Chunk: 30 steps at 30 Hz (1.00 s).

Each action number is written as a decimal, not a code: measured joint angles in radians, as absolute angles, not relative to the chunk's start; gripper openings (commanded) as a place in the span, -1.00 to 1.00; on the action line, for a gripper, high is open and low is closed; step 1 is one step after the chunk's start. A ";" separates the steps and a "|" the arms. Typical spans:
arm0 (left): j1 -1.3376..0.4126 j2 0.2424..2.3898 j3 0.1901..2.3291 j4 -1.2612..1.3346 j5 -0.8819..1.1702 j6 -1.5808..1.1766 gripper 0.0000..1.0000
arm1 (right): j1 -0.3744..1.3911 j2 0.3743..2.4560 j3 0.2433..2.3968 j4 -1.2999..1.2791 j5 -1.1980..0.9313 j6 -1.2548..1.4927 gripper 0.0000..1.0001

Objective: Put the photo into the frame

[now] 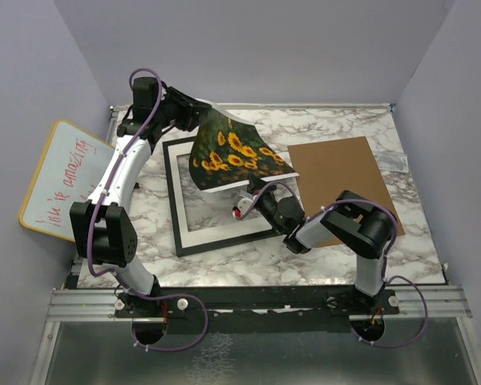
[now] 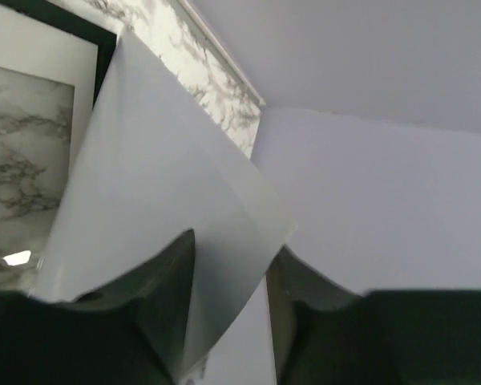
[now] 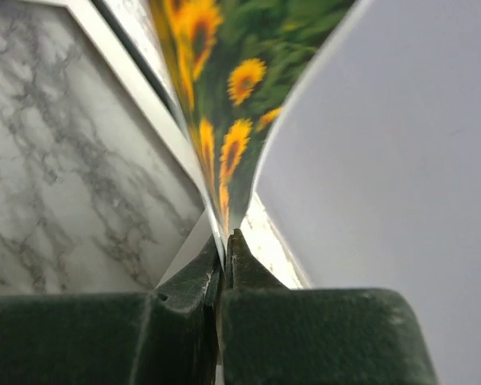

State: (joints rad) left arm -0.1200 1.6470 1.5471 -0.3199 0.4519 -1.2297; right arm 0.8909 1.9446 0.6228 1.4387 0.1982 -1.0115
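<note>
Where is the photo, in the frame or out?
Out: the photo is held bowed above the frame, pinched by the right tool.

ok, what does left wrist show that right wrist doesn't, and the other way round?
Left wrist only: the photo's plain white back, passing between the left gripper's parted fingers, plus the enclosure wall. Right wrist only: the sunflower print side, and the right gripper shut on the photo's edge. Both: the photo, the white mat, the frame's black edge, and the marble tabletop.
</note>
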 measured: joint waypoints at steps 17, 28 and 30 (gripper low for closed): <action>0.042 1.632 1.536 -0.336 0.376 -1.047 0.87 | 0.789 1.475 0.881 0.725 0.010 -0.587 -0.99; 0.185 1.521 1.672 -0.402 0.273 -0.817 0.98 | 0.759 1.478 1.125 0.340 -0.109 -0.329 -0.99; 0.189 1.491 1.671 -0.404 0.255 -0.794 0.98 | 0.750 1.487 1.197 0.284 -0.127 -0.277 -0.99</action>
